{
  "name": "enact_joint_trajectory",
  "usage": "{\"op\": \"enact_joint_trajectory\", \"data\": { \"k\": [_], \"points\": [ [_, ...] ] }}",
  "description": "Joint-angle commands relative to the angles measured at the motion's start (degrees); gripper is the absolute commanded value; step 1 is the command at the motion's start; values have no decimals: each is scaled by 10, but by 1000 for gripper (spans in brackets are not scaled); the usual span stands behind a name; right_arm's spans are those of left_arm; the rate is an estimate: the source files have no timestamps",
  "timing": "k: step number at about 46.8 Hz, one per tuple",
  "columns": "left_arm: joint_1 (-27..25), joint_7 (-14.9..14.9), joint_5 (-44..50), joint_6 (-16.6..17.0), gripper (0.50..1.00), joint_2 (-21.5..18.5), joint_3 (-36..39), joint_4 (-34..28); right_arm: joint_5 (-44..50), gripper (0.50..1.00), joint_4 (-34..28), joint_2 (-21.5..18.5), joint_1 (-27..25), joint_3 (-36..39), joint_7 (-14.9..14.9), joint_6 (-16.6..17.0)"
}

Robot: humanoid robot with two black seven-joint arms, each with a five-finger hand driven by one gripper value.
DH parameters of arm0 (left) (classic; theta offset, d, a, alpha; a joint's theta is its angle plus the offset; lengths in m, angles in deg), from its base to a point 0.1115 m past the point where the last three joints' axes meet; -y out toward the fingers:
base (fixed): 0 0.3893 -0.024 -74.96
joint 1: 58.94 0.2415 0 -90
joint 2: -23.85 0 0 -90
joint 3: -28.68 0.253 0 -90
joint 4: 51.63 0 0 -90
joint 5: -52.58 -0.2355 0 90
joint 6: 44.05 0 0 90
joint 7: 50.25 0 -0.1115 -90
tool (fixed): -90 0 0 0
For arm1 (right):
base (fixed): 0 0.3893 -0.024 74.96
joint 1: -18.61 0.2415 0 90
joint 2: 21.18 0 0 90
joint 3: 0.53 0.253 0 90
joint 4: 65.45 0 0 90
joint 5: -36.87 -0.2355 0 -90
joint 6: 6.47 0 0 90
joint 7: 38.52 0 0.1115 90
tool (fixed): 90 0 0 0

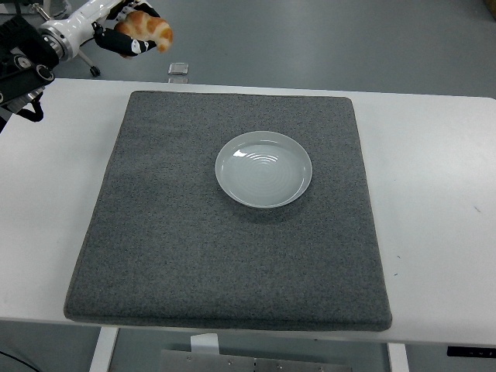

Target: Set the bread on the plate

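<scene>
Carry step: left hand [124,35] is up at the top-left corner of the head view, fingers closed around the bread [149,29], which looks like a small golden-brown croissant or roll, clear of the table [434,155] and held high above it, out past the far-left corner of the grey mat [232,263]. Dark fingers wrap the bread from below and the left, most of its orange top shows. White forearm segment and black arm run off the left edge. Right hand not in view. The plate [263,170] is empty, pale, round, sits on the mat a bit beyond its centre, well apart from the bread, to the right and nearer the camera. Small clear or metallic object [178,69] at the far table edge just beyond the mat, can't tell what it is, not part of the task. Judgement: pick looks done, transport is in hand, placement not yet done. Next move calls for swinging the hand right and toward the near side until the bread is over the plate's middle, lowering until it is just above or touching the dish, then opening the fingers. Grip looks partial, so a quick swing could let it slip; a release off-centre could roll it off the shallow rim onto the mat.
</scene>
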Motion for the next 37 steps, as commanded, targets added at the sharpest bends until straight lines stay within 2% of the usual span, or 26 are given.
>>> {"op": "enact_joint_trajectory", "data": {
  "k": [1,6,11,19,27,37],
  "points": [
    [-16,0,-2,-1,500,-2,0,-17,0,930,0,0,0,0,0,0],
    [-32,-1,-17,-1,500,-2,-2,-49,0,930,0,0,0,0,0,0],
    [-53,-1,-43,2,500,-2,-2,-107,0,930,0,0,0,0,0,0],
    [-67,-1,-115,15,500,1,-7,-177,0,930,0,0,0,0,0,0],
    [-57,-1,-179,62,500,29,-7,-211,0,930,0,0,0,0,0,0],
    [-13,-1,-193,106,500,83,-5,-208,0,930,0,0,0,0,0,0]
  ]
}}
